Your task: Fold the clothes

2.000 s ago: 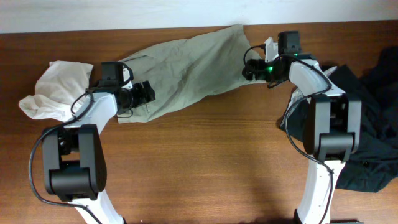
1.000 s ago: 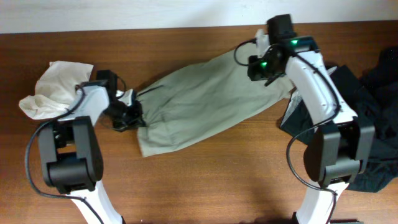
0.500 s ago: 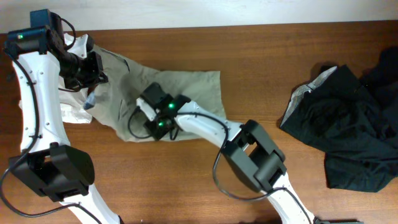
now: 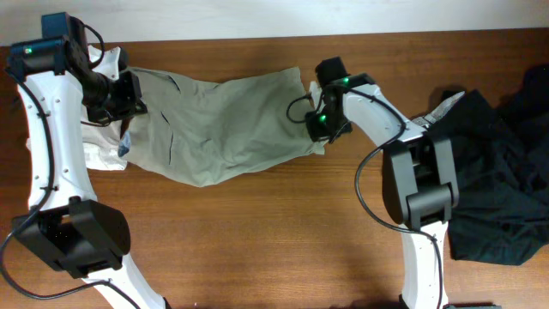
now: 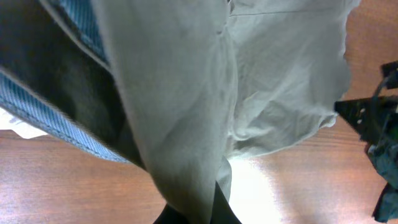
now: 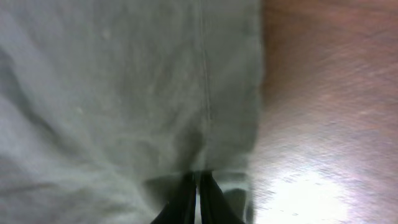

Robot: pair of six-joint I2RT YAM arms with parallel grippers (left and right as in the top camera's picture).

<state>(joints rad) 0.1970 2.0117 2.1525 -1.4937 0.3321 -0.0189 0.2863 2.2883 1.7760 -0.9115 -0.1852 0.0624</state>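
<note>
An olive-green garment (image 4: 223, 120) lies stretched left to right across the back of the wooden table. My left gripper (image 4: 123, 93) is shut on its left end and holds that end lifted. In the left wrist view the cloth (image 5: 186, 124) hangs down from the shut jaws (image 5: 198, 214), showing a blue-striped inner lining (image 5: 68, 118). My right gripper (image 4: 319, 127) is shut on the garment's right edge, low at the table. In the right wrist view its dark fingers (image 6: 198, 199) pinch the cloth (image 6: 124, 93) beside a seam.
A white cloth (image 4: 99, 154) lies at the far left, partly under the garment's lifted end. A heap of dark clothes (image 4: 489, 172) covers the table's right side. The table's back edge meets a white wall (image 4: 257, 17).
Half a second ago the right gripper was on the garment's lower middle part; now it is at the right end and the garment is pulled out flat. The left arm rose over the last second.
</note>
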